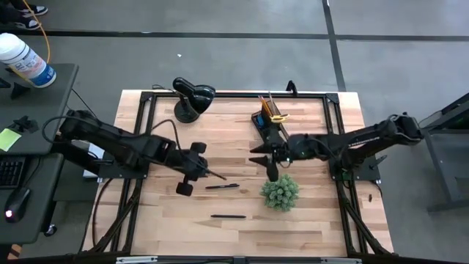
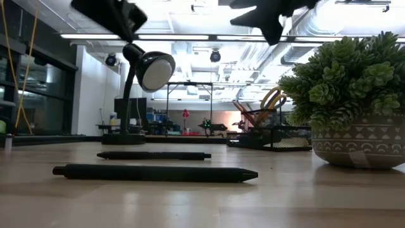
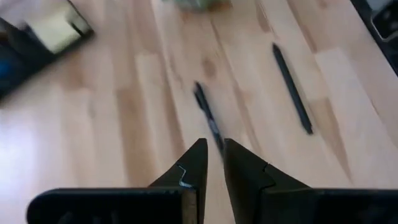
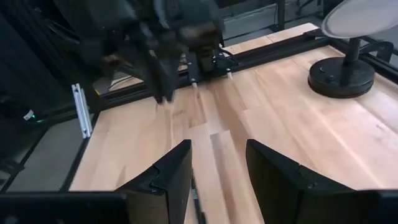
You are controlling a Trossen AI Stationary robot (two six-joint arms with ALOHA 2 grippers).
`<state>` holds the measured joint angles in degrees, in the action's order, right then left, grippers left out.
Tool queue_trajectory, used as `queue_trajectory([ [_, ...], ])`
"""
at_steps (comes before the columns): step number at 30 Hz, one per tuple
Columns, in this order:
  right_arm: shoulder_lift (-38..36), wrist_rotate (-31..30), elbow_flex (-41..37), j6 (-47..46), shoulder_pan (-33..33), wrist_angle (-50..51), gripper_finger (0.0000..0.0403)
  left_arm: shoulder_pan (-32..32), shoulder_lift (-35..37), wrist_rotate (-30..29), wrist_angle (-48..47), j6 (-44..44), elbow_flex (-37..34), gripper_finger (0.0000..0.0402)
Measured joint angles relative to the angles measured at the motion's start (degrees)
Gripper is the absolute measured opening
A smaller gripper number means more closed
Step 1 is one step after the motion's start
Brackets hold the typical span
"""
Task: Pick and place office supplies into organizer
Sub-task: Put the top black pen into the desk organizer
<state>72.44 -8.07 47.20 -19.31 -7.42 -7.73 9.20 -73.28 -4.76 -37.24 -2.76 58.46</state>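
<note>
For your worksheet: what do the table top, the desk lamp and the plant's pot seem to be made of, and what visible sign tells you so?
Table top: pale wood, with a soft sheen, going by its plank seams and grain.
Desk lamp: black, probably painted metal or plastic; its domed shade shows a light sheen.
Plant's pot: grey with a white triangle pattern, possibly ceramic or concrete; the look leaves it open.

We see a light wooden table [image 1: 308, 227] on a grey floor [image 1: 220, 59] crossed by dark lines. Beyond it, bright ceiling strip lights [image 2: 190, 37] run over an open workshop with dark windows [image 2: 38, 95] on one side.
</note>
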Motion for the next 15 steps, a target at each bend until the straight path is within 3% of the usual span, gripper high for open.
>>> queue_trajectory([
  [6,0.0,-10.3,0.0,-3.8,-6.6,-0.2,0.0149,4.5,0.0,0.5,12.1,6.7,-10.0,0.0042],
  [11,0.0,-14.7,0.0,-8.5,-8.7,-0.2,0.0149,6.7,0.0,-5.9,23.7,12.2,-18.4,0.0042],
  [15,0.2,-15.4,0.0,-11.6,-9.2,-0.4,0.0149,6.6,0.0,-7.0,30.0,14.1,-23.1,0.0042],
])
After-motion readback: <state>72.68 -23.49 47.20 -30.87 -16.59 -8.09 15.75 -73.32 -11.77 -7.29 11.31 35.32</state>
